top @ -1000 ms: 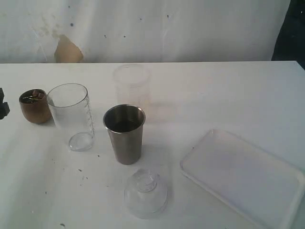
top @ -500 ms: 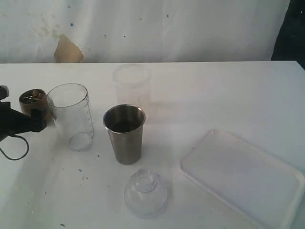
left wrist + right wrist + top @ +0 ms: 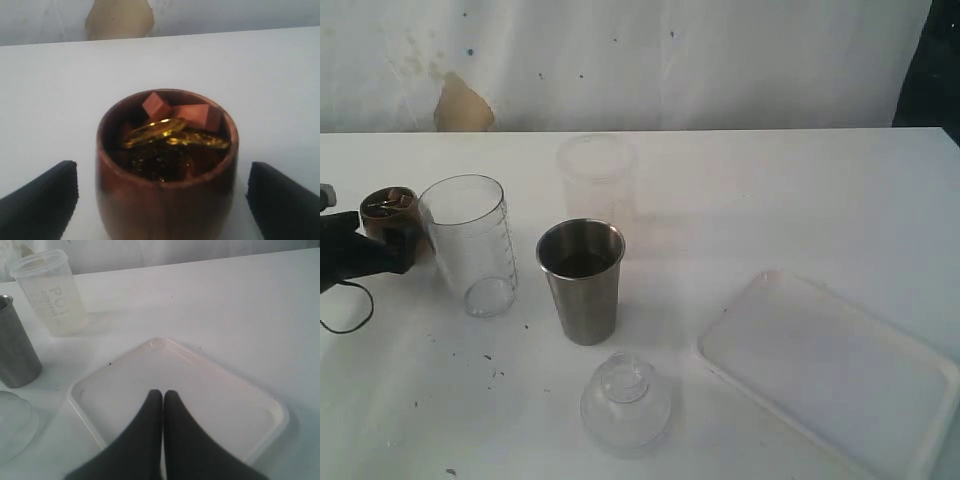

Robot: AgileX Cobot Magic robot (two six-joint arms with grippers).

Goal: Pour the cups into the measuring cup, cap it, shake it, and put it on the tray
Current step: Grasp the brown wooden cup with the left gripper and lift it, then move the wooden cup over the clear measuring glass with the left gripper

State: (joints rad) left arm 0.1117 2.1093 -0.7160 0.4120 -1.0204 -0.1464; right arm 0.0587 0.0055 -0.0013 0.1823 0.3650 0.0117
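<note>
The small brown wooden cup [image 3: 167, 200], holding gold foil pieces and brown cubes, stands upright between the fingers of my left gripper [image 3: 161, 172]. That gripper is open, with a gap of table showing on each side of the cup. In the exterior view the left gripper [image 3: 395, 248] covers the lower part of the wooden cup [image 3: 386, 205] at the far left. The clear measuring cup [image 3: 470, 245] stands just right of it, and the steel tumbler [image 3: 582, 282] further right. My right gripper [image 3: 162, 393] is shut, empty, over the white tray [image 3: 277, 412].
A frosted white cup [image 3: 595, 175] stands behind the steel tumbler [image 3: 15, 350]. A clear domed lid [image 3: 625, 402] lies near the front edge. The tray [image 3: 830, 370] takes up the front right. Dark specks dot the table at the front left.
My left gripper has come in from the left edge and now straddles the wooden cup. The cups, lid, tray and right gripper have not moved.
</note>
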